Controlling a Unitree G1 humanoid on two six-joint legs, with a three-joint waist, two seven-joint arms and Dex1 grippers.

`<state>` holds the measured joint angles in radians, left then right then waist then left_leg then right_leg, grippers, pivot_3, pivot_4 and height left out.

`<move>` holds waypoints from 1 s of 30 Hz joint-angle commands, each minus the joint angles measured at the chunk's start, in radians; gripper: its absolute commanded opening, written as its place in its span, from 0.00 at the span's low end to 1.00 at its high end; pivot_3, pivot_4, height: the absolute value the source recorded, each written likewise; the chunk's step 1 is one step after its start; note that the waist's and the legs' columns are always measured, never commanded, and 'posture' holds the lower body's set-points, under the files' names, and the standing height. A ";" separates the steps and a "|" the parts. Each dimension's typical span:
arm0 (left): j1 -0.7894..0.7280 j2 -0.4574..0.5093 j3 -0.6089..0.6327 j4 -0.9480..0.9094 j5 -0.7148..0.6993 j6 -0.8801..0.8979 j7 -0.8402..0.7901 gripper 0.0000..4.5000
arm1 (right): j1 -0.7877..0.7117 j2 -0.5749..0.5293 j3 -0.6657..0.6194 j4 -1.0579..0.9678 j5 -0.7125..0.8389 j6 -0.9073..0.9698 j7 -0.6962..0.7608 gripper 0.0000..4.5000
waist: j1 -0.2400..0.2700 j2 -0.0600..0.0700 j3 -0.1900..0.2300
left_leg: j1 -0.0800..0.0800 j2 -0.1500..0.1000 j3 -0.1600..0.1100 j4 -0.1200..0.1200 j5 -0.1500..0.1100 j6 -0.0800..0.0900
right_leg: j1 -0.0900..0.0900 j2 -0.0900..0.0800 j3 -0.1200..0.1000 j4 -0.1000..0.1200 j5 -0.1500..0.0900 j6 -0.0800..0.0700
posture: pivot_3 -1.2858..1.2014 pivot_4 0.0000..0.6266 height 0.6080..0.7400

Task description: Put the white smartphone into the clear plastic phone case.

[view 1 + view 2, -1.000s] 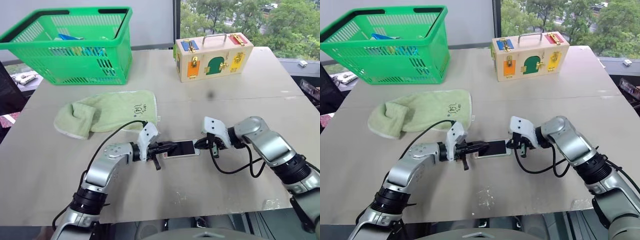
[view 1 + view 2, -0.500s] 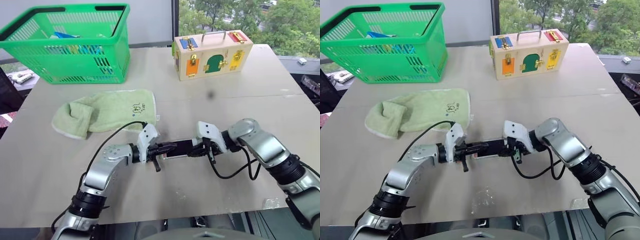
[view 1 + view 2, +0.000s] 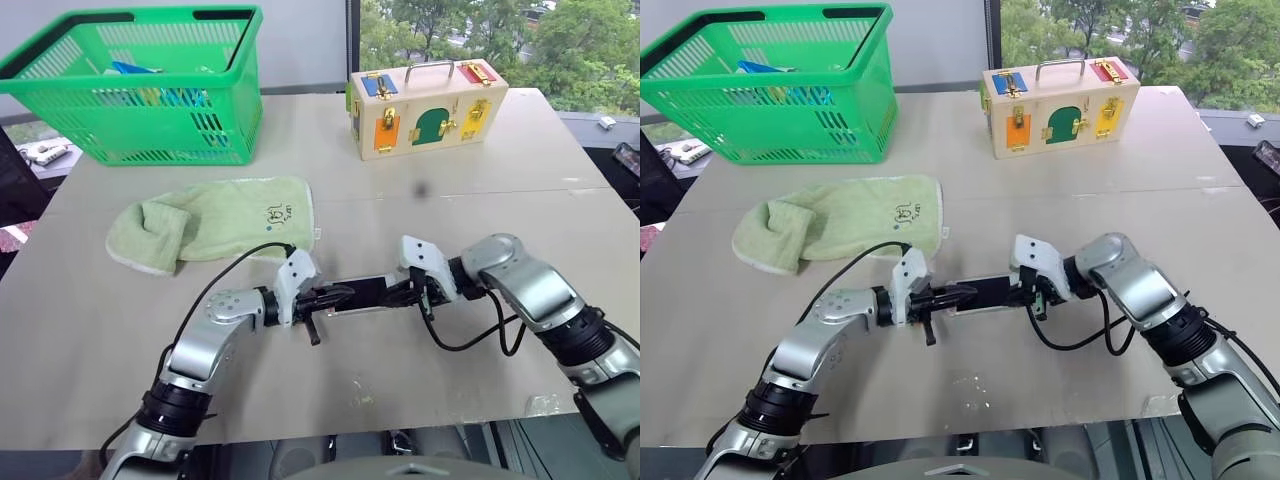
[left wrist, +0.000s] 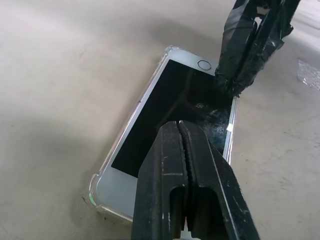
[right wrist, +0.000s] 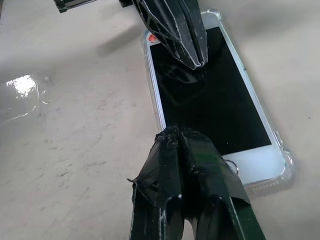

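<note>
Smartphone: white smartphone (image 4: 170,120) seated in clear plastic phone case (image 4: 98,193), between both pincers.
Left gripper (image 4: 179,127): fingers together, tip on screen, holding nothing.
Right gripper (image 5: 181,134): fingers together, tip on screen, holding nothing.

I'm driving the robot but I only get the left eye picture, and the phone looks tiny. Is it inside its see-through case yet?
Observer: Yes. In the left wrist view the clear plastic phone case rims the white smartphone, bumper corners showing.
Operator: Are the grippers holding it?
Observer: No. Both are shut with their tips down on the black screen: the left gripper at one end, the right gripper near the home button.
Operator: Is the case on all around?
Observer: The right wrist view shows its clear corner past the button end too.
</note>
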<state>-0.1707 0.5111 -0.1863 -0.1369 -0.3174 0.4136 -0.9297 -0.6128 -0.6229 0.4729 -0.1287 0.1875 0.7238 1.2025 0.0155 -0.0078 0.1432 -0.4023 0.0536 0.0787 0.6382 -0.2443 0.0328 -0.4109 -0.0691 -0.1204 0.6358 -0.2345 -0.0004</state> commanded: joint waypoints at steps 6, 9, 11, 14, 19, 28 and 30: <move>0.063 -0.003 -0.058 0.114 0.057 -0.041 0.005 0.01 | -0.042 -0.003 0.222 0.202 -0.149 0.014 0.045 0.00 | -0.002 0.001 -0.006 | 0.004 0.000 0.000 0.000 0.000 0.000 | 0.002 -0.001 0.000 0.002 0.000 0.000 | 0.52 0.24 1.00; 0.068 -0.012 -0.060 0.143 0.062 -0.073 0.006 0.01 | -0.038 0.026 0.287 0.295 -0.199 -0.023 0.057 0.00 | -0.004 -0.001 -0.020 | 0.008 0.001 0.000 0.000 0.000 0.000 | 0.004 0.000 0.000 0.002 0.000 0.000 | 0.52 0.24 1.00; 0.069 -0.019 -0.056 0.170 0.064 -0.106 0.003 0.01 | -0.026 0.044 0.283 0.325 -0.218 -0.059 0.044 0.00 | -0.004 -0.001 -0.028 | 0.013 0.002 0.000 0.000 0.000 0.000 | 0.007 -0.001 0.000 0.002 -0.002 -0.004 | 0.52 0.24 1.00; 0.073 -0.033 -0.029 0.181 0.042 -0.152 -0.005 0.01 | 0.021 0.077 0.151 0.274 -0.172 -0.112 -0.032 0.00 | -0.003 -0.004 -0.031 | 0.023 0.003 -0.002 -0.002 -0.003 -0.006 | 0.016 -0.005 -0.002 0.002 -0.004 -0.005 | 0.52 0.24 1.00; 0.109 -0.060 0.083 0.122 -0.069 -0.234 -0.034 0.01 | 0.219 0.159 -0.217 -0.016 -0.032 -0.251 -0.253 0.00 | -0.003 0.002 -0.015 | 0.020 0.003 -0.005 -0.002 -0.004 -0.006 | 0.013 -0.007 -0.003 0.001 -0.003 -0.005 | 0.52 0.24 1.00; 0.231 0.060 0.315 -0.069 -0.296 -0.123 -0.099 0.82 | 0.678 0.093 -0.575 -0.529 0.117 -0.190 -0.404 0.74 | 0.000 0.000 0.004 | -0.014 0.001 -0.002 0.002 0.003 -0.010 | -0.019 0.001 -0.004 0.006 0.002 -0.005 | 0.52 0.24 1.00; 0.259 0.099 0.357 -0.081 -0.310 -0.115 -0.116 1.00 | 0.766 0.080 -0.647 -0.601 0.149 -0.168 -0.420 0.95 | -0.001 -0.002 0.007 | -0.014 0.000 -0.002 0.002 0.001 -0.011 | -0.019 0.001 -0.004 0.005 0.000 -0.001 | 0.52 0.24 1.00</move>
<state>0.0731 0.5915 0.1244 -0.1813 -0.5954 0.2964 -1.0235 0.1313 -0.5342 -0.1078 -0.6451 0.2973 0.5426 0.7992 0.0145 -0.0100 0.1501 -0.4157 0.0540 0.0780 0.6402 -0.2459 0.0263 -0.4296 -0.0688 -0.1243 0.6409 -0.2349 -0.0010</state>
